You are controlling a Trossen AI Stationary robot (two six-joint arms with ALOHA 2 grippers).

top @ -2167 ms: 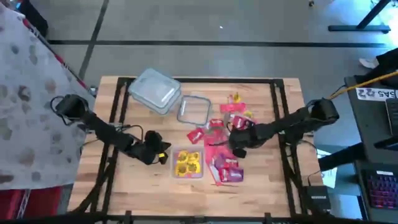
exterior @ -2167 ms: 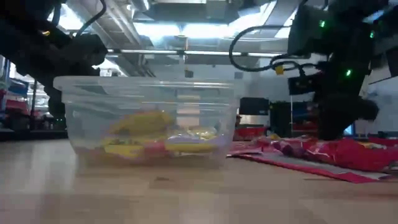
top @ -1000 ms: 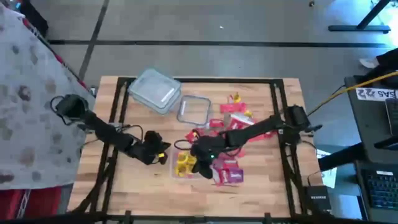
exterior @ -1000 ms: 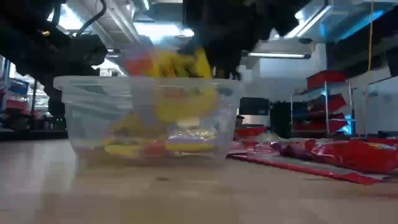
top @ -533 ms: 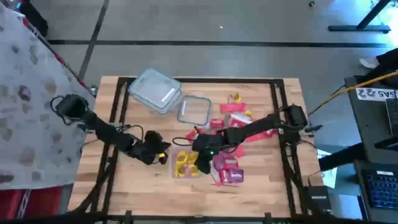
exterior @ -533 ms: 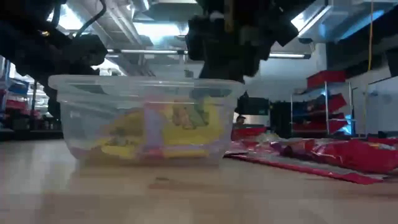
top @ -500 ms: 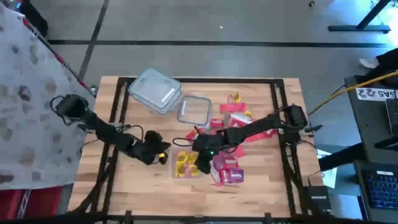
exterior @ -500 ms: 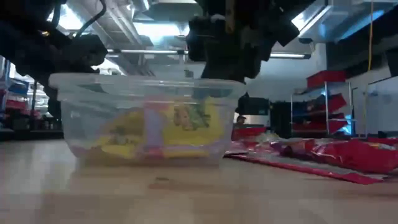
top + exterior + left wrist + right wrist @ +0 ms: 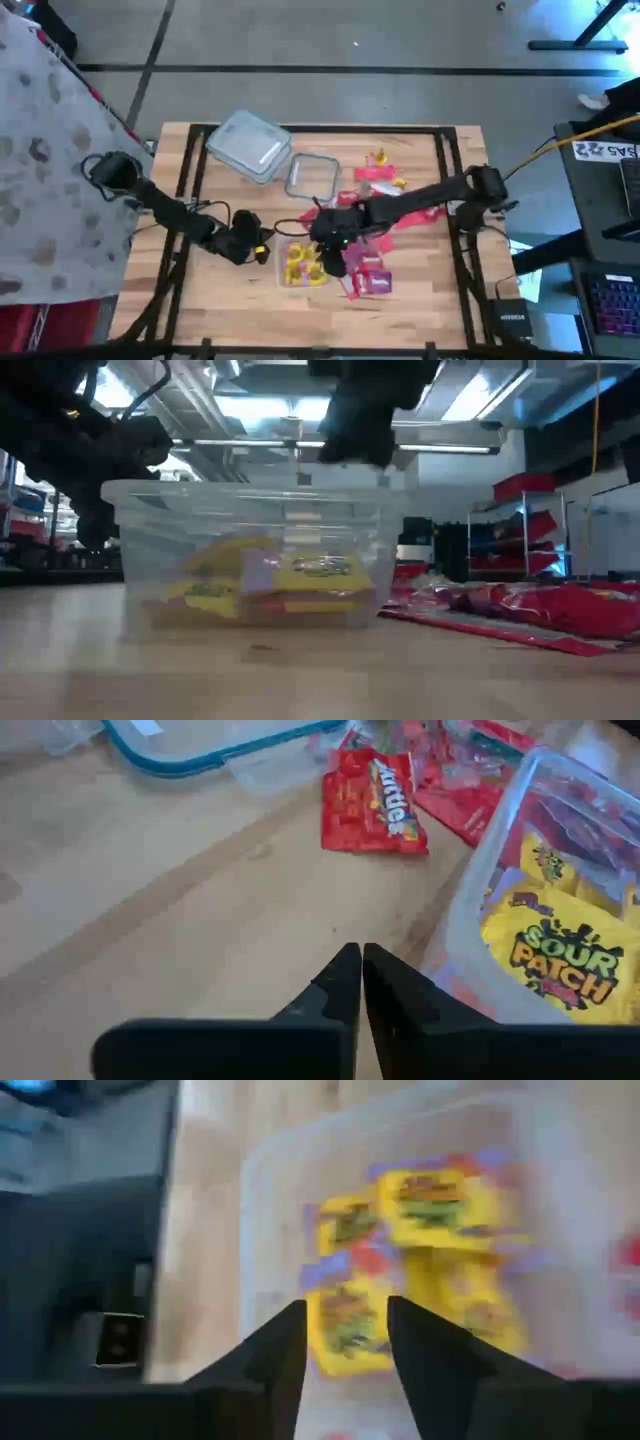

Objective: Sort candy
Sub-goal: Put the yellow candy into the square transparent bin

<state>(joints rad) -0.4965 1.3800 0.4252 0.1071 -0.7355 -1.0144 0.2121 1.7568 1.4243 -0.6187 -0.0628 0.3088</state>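
Right gripper (image 9: 340, 1345) is hovering over the clear tub (image 9: 283, 268) of yellow Sour Patch packets (image 9: 405, 1245), fingers spread, holding nothing. Left gripper (image 9: 361, 982) is resting pressed together, empty, just left of the tub.

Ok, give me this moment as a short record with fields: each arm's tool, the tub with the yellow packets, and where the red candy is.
right tool: open, empty, hanging over the clear tub
left tool: shut, holding nothing, low over the wooden table beside the tub
clear tub: near the table's front middle, holding yellow candy packets
red candy packets: loose on the table beside the tub, on the right arm's side
single red packet: flat on the wood, outside the tub
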